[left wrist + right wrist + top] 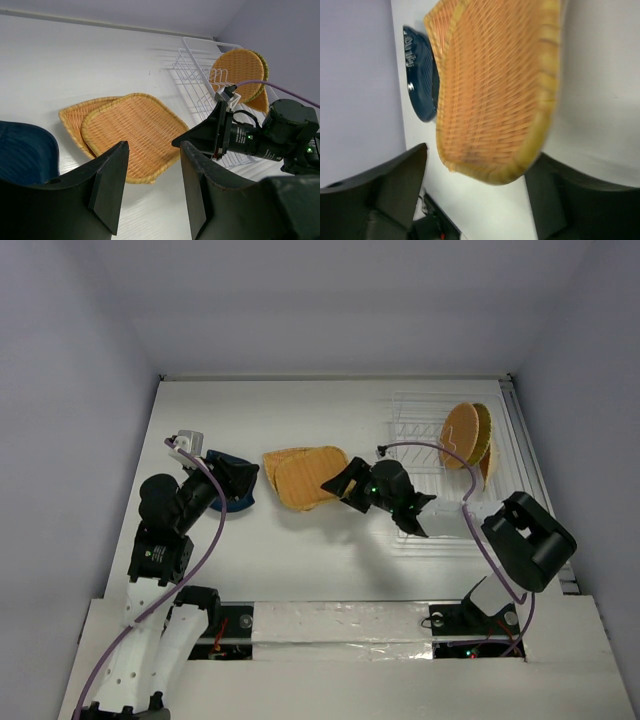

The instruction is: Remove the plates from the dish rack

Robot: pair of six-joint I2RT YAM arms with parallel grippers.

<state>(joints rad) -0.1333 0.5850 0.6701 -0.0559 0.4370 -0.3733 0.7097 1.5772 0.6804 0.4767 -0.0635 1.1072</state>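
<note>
Woven orange-tan plates are found in two places. Two lie overlapped on the bench [330, 560] left of the dish rack [412, 425], a squarish plate [308, 480] uppermost over a second plate [278, 458]. A round plate [460, 434] and at least two more behind it stand upright among the tines at the rack's far right. A small dark blue dish [22, 150] rests on the bench further left. The right tool [342, 486] is positioned at the right rim of the squarish plate; in its wrist view the fingers are spread wide with the plate's corner between them and no clamping is evident, so the set-down of this plate is judged complete or nearly so. The left tool [152, 160] is spread wide and empty, partly over the blue dish. The next move is expected to require the right tool to be drawn clear of the rim without dragging the stack, then taken to the rack, where the round plate must be lifted straight up out of the tines.
</note>
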